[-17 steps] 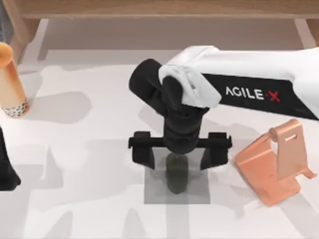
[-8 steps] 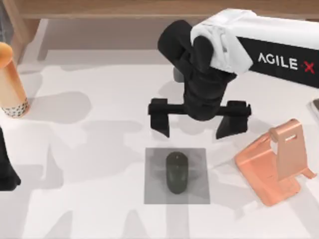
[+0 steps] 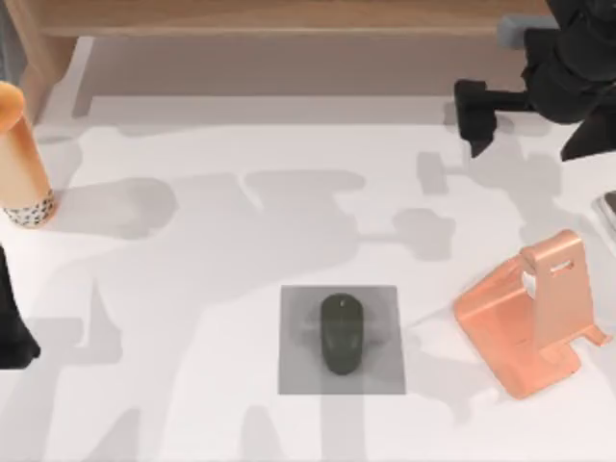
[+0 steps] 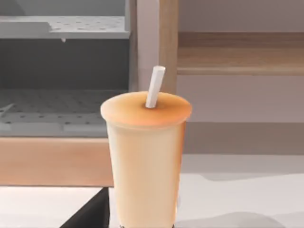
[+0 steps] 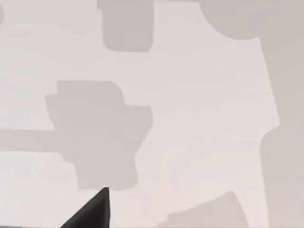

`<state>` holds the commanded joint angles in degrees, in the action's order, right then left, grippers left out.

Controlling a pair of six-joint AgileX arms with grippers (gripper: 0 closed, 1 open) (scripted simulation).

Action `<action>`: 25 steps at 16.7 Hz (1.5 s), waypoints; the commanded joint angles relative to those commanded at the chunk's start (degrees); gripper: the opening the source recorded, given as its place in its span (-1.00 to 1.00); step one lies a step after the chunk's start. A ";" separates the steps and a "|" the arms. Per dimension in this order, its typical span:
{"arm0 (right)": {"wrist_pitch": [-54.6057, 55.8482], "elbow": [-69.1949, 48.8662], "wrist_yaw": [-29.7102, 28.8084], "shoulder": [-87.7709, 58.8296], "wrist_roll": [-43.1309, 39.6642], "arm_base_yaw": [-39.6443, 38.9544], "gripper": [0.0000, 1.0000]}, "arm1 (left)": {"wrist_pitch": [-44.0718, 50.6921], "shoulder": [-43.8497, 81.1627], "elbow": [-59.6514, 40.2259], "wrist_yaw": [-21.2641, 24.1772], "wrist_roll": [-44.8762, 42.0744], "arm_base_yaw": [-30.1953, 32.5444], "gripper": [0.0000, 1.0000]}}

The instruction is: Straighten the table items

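Observation:
The dark-grey mouse (image 3: 342,333) lies lengthwise on the flat grey pad (image 3: 298,371) at the table's front middle. A tall tan-orange cup (image 3: 19,159) with a speckled base stands at the far left; the left wrist view faces this cup (image 4: 145,152) and its white straw. A sliver of the smartphone (image 3: 608,207) shows at the right edge. My right gripper (image 3: 531,135) hangs open at the back right, far from the mouse, nothing between its fingers. My left arm (image 3: 10,322) sits at the left edge, in front of the cup.
A salmon-orange angled stand (image 3: 529,313) rests at the front right, beside the pad. A wooden shelf (image 3: 289,19) runs along the back edge. Behind the cup, the left wrist view shows a grey rack (image 4: 61,71) and a wooden post (image 4: 168,42).
My right gripper has risen off the mouse and swung back and to the right, staying open. The mouse stays on the pad. The left arm has not moved.

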<state>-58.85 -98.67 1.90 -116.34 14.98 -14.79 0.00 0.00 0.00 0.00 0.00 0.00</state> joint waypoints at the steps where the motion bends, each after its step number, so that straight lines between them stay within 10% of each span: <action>1: -0.11 0.25 0.27 0.22 -2.18 2.06 1.00 | 0.00 0.00 0.00 0.00 0.00 0.00 1.00; 14: -3.89 3.91 -0.51 -4.07 -35.31 21.78 1.00 | 0.00 0.00 0.00 0.00 0.00 0.00 1.00; 25: 1.90 8.32 -1.05 -6.24 -36.63 22.30 1.00 | 0.00 0.00 0.00 0.00 0.00 0.00 1.00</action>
<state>-56.94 -90.35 0.85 -122.59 -21.65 7.50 0.00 0.00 0.00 0.00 0.00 0.00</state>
